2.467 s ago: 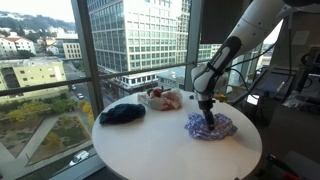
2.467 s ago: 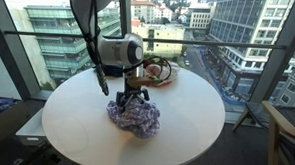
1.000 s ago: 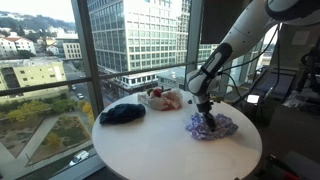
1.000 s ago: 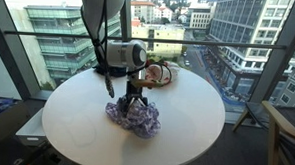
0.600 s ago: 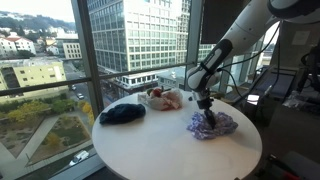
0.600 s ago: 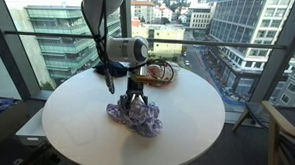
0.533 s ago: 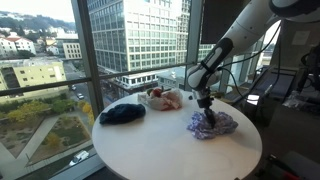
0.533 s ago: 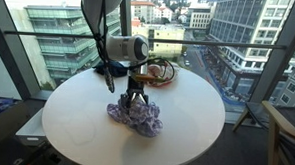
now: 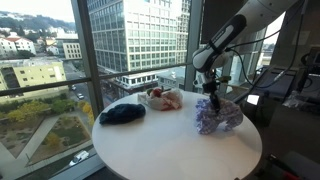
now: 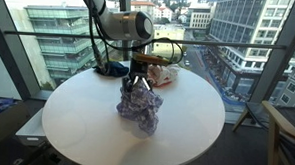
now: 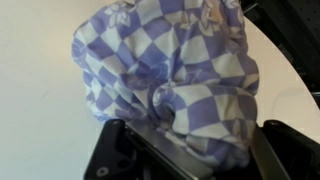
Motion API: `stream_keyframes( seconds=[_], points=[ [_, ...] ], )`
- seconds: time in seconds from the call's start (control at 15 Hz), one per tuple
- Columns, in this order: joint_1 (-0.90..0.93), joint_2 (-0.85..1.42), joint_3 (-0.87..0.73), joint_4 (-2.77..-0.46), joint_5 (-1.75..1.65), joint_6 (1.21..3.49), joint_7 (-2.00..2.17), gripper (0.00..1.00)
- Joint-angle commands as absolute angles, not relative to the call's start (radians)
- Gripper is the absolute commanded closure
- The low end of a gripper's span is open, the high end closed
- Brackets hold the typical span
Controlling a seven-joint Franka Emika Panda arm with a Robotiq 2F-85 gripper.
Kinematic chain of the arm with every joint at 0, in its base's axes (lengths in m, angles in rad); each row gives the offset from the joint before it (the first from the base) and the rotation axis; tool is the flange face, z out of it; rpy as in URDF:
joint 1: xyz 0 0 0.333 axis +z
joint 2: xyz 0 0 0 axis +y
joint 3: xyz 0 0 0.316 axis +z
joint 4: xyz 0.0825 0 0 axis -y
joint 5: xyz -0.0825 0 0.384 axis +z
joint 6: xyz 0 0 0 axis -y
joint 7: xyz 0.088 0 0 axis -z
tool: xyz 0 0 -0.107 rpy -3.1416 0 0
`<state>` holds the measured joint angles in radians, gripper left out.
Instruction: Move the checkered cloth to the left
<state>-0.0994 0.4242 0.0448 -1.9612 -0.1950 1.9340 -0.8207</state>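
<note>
Purple-and-white checks bunch under the tool [image 9: 208, 98], whose jaws are clamped on the top of the one checkered cloth [image 9: 218, 116], hanging near the 3 o'clock edge of the round worktop [image 9: 160, 145] in an exterior view. Grasp and lift look done; the carry leftward and the release remain. Farther out lie one dark blue cloth [image 9: 122, 113] toward 9 o'clock and one red-and-white bundle [image 9: 165, 98] near 12.

Both exterior views look down across the round table [image 9: 160, 142] [image 10: 76, 119] from different sides; the wrist view sits close above.
</note>
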Motion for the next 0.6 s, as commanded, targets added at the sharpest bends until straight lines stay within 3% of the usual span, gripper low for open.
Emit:
stream_keyframes(
  seconds=[0.0,0.53],
  points=[
    [-0.099,0.231,0.046,-2.083,-0.17,1.895,-0.824,0.89],
    [-0.059,-0.14,0.023,-2.258,-0.114,1.849,-0.827,0.89]
  ],
)
